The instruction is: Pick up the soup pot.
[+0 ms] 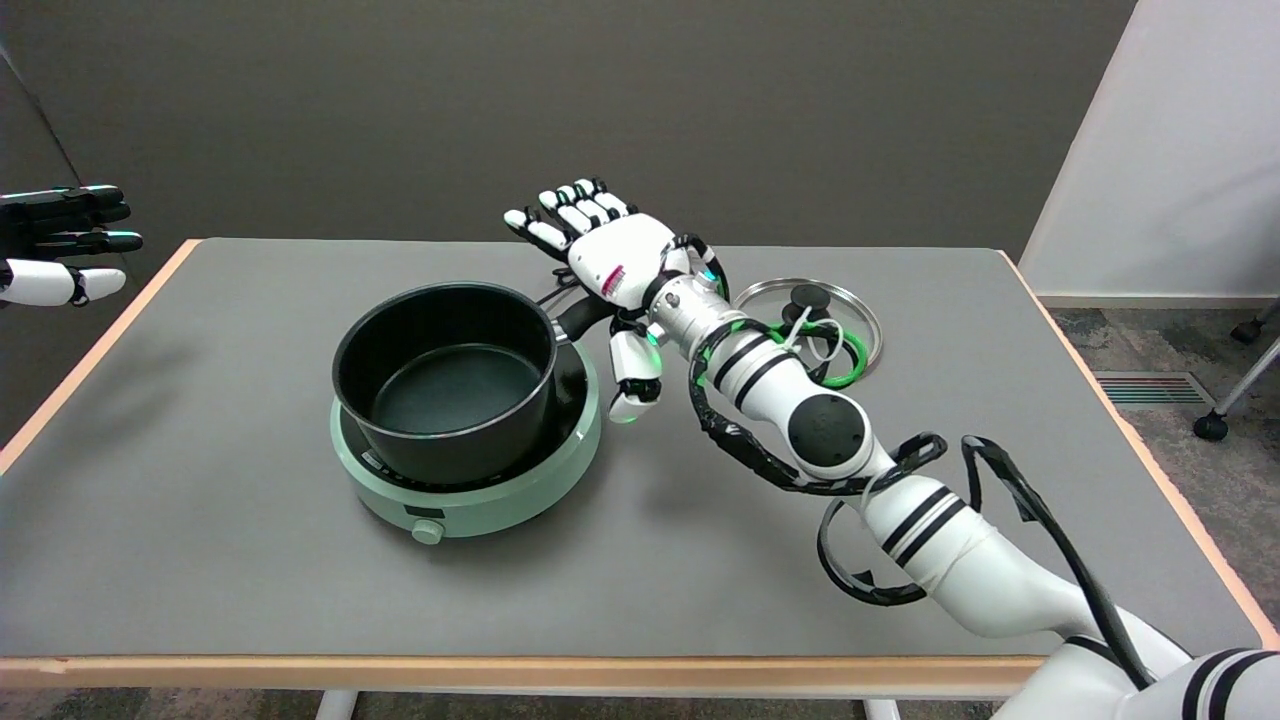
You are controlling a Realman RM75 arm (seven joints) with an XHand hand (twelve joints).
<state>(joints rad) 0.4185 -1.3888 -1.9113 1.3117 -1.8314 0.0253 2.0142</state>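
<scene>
On the desk (250, 600), left of centre, the soup pot (445, 375) sits on a pale green hotplate (470, 500), not yet lifted. Lid already off; pot looks empty. My right hand (615, 265) is over the pot's black handle (585, 315), which sticks out to the right of the rim. My fingers (575, 210) are spread and extended, thumb hanging down beside the hotplate edge, holding nothing. Left to do, I judge: close around the handle, then lift. Glass lid (860, 315) lies flat behind my wrist, partly hidden by the arm. A green cable loop on my arm hangs in front of it. Nothing blocks the handle; the hotplate rim is close under my thumb.
</scene>
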